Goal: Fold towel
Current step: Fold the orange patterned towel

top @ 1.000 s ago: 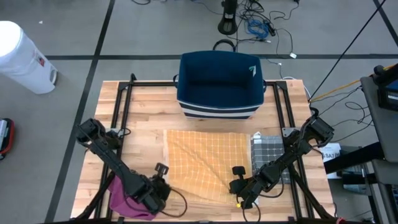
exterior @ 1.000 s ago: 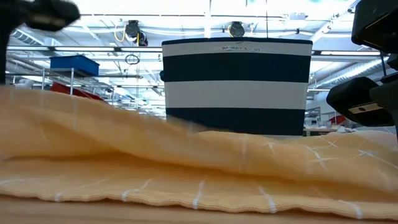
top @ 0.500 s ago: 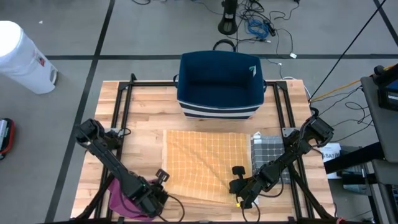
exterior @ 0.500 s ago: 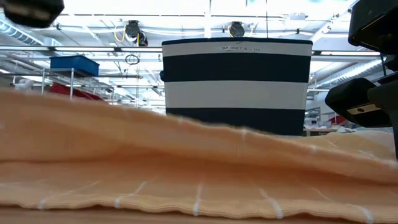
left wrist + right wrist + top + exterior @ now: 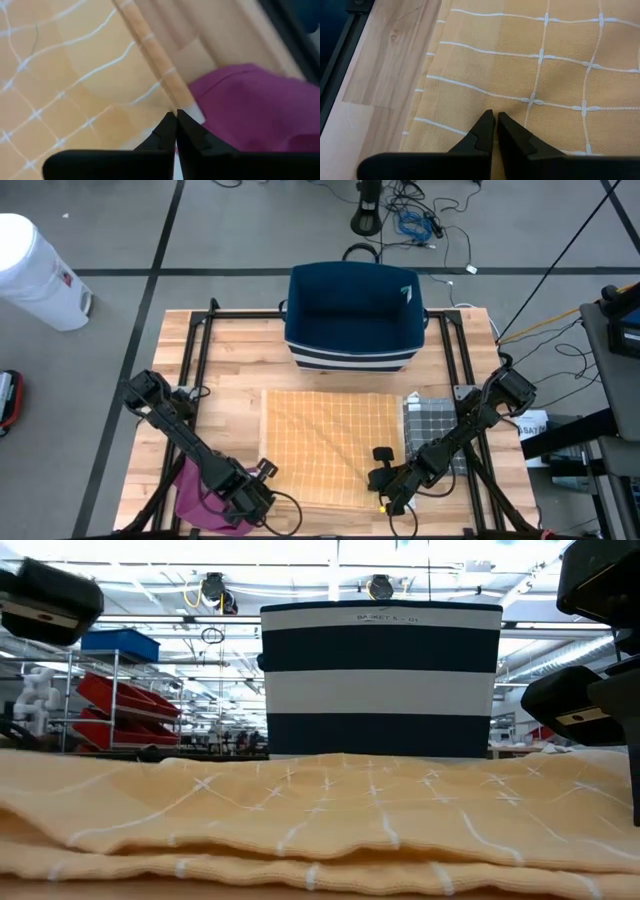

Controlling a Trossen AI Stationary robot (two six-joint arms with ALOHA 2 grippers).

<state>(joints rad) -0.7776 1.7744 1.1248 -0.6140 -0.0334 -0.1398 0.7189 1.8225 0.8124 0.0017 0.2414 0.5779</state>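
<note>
An orange towel with a white grid lies flat in the middle of the table, and the low view shows its near edge in two layers. My left gripper is shut at the towel's near left corner, right beside a magenta cloth. My right gripper is shut at the towel's near right corner. Both arms slant down from the table's sides. My left gripper is empty just over the towel's near left corner, steeply from above. The corner lies low on the table, slack. My right gripper meets the towel a little inside its near right edge, slanting down from the right side. Its shut fingers hide the cloth between them. The towel around them lies flat on the table.
A dark blue and white striped basket stands behind the towel at the table's far side. A grey checked cloth lies to the towel's right. The magenta cloth lies by the near left corner. Black frame rails run along both sides.
My left gripper has sunk toward the table's near edge and tipped more steeply down. The towel's left part, which it held raised, has come down and now lies flat on the layer below. The right part has stayed where it was.
</note>
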